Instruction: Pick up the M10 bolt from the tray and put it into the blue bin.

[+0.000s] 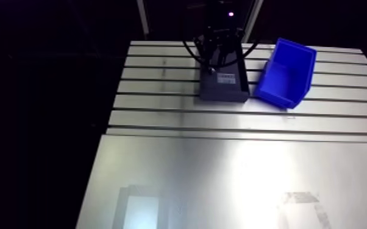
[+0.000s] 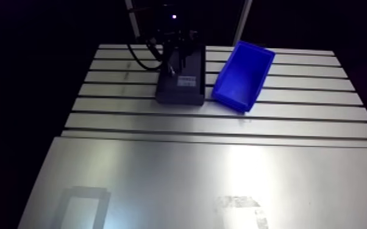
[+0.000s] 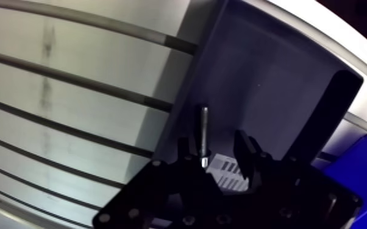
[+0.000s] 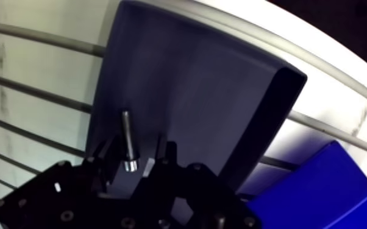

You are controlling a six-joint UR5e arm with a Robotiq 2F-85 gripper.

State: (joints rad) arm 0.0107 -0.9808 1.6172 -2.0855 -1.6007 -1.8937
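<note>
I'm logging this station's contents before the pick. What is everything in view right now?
table: one, silver slotted aluminium, under everything else
tray: one, dark grey, on the table beside the blue bin
label: one, white, on the tray's floor near the gripper
M10 bolt: one, silver, lying in the tray
blue bin: one, blue, on the table beside the tray, nothing visible inside
gripper: one, black, open, low over the tray with the bolt's head between its fingers
</note>
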